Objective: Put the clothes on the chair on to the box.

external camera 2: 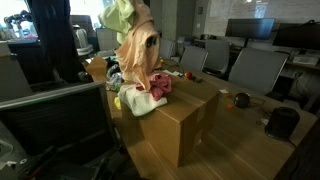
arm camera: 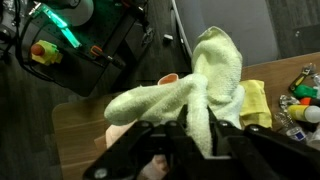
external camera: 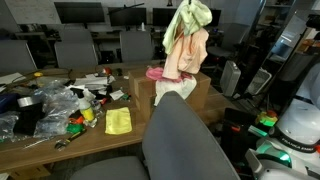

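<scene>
- The scene is viewed in an exterior view from just behind the chair [external camera: 180, 135], level, toward the box [external camera: 200, 95].
- In an exterior view the box [external camera 2: 180, 125] is seen from another side, near and slightly from above.
- The wrist view is aimed downward, close over the clothes [arm camera: 200, 85].
- Box and hanging clothes are shared by both exterior views.

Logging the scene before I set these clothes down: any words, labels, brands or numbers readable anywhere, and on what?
None readable.
box: plain sides, no print visible.
clothes: no print visible.
table clutter: any labels too small and blurred to read.
monitors: dark.
</scene>
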{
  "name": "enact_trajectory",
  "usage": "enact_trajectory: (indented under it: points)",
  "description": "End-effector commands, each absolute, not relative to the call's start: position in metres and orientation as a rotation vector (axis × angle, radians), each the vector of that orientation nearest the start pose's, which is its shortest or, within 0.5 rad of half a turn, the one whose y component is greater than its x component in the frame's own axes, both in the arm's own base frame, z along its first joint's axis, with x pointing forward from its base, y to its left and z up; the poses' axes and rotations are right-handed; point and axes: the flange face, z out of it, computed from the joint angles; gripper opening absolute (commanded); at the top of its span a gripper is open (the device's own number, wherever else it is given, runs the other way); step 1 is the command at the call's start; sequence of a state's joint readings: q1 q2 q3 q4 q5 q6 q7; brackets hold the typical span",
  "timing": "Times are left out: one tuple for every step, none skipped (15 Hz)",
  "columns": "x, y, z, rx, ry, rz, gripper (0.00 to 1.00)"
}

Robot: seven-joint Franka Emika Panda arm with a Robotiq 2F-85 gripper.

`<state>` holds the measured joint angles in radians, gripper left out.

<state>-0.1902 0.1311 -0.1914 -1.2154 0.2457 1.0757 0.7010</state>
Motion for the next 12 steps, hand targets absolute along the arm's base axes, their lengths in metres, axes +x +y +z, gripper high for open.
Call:
enact_trajectory:
  points:
    - [0.525, -0.178, 0.692, -2.550, 1.450, 0.454, 0.07]
    - [0.527, -0.182, 0.692, -2.539, 1.455, 0.463, 0.07]
    - [0.529, -0.188, 0.689, -2.525, 1.470, 0.475, 0.07]
    - [0.531, -0.194, 0.687, -2.510, 1.477, 0.489, 0.07]
    - [0.531, -0.201, 0.683, -2.494, 1.485, 0.504, 0.07]
    - [0.533, -0.206, 0.680, -2.478, 1.499, 0.516, 0.07]
    - [0.535, -0.211, 0.677, -2.458, 1.508, 0.523, 0.07]
    - [0.537, -0.216, 0.673, -2.438, 1.521, 0.537, 0.07]
    - [0.542, -0.217, 0.672, -2.418, 1.544, 0.550, 0.07]
    - [0.547, -0.216, 0.669, -2.402, 1.553, 0.571, 0.07]
    - [0.545, -0.222, 0.665, -2.382, 1.569, 0.592, 0.07]
    - [0.546, -0.225, 0.662, -2.367, 1.574, 0.612, 0.07]
